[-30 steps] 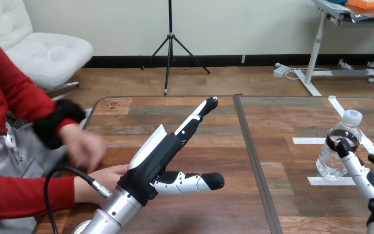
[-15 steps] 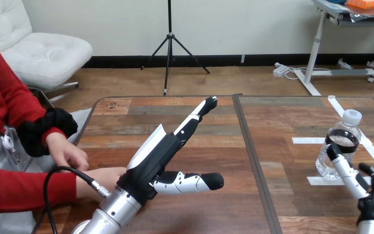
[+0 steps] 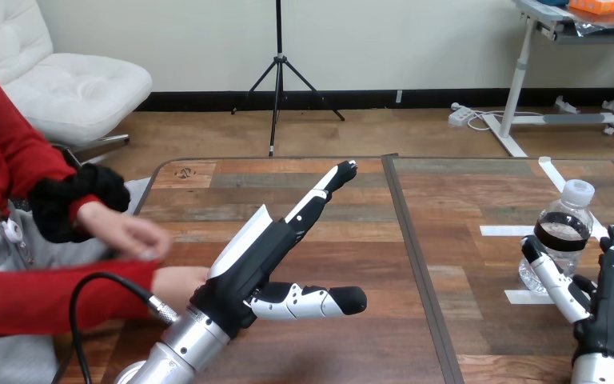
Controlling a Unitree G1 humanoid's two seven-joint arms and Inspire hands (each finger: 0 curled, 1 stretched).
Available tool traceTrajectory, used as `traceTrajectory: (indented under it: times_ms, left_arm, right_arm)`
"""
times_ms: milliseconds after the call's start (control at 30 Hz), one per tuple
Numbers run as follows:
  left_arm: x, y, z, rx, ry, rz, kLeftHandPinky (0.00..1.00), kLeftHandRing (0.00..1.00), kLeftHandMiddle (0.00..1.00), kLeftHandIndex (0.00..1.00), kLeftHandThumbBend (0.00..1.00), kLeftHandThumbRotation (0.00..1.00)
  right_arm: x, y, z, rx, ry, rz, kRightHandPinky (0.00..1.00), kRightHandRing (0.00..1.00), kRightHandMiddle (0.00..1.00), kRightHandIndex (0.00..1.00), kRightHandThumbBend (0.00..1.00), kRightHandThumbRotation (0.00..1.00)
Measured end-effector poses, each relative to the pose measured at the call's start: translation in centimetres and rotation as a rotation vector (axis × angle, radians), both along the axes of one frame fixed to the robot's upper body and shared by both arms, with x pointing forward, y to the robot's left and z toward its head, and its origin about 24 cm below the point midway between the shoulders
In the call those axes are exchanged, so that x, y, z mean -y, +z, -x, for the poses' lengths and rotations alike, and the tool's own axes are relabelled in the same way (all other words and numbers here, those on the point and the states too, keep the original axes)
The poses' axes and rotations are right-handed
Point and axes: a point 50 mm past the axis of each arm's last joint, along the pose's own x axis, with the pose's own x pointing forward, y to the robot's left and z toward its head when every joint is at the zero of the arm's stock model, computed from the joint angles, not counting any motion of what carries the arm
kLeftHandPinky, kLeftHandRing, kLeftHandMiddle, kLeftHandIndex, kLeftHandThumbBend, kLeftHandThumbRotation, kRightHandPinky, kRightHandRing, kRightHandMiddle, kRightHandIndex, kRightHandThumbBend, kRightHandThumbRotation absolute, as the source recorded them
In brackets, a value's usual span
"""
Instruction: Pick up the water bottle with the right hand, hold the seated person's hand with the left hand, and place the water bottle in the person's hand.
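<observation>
Water bottle (image 3: 560, 232) stands upright on the table (image 3: 480, 344), cap on. Right hand (image 3: 608, 300) sits just beside the bottle on its near side, fingers straight and spread wide, holding nothing. Left hand (image 3: 260, 256), well left of the bottle, is flat and wide, empty. The person's nearer hand (image 3: 180, 284) lies further left again. Risk: a finger closing low and off-centre could tip the bottle or push it away

The wooden bench (image 3: 344, 216) carries a bottle (image 3: 558, 240) standing upright at 3 o'clock, among white tape strips (image 3: 504, 230).
</observation>
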Motion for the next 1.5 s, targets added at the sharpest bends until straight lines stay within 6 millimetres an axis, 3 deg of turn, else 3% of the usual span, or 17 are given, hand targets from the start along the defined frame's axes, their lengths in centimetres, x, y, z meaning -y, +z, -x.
traceTrajectory:
  times_ms: [1500]
  left_arm:
    - [-0.7,0.1,0.4,-0.023,0.012,0.045,1.00,1.00,1.00,1.00,1.00,0.67]
  right_arm:
    - [1.6,0.4,-2.4,-0.125,0.017,0.014,0.91,0.99,1.00,1.00,1.00,0.60]
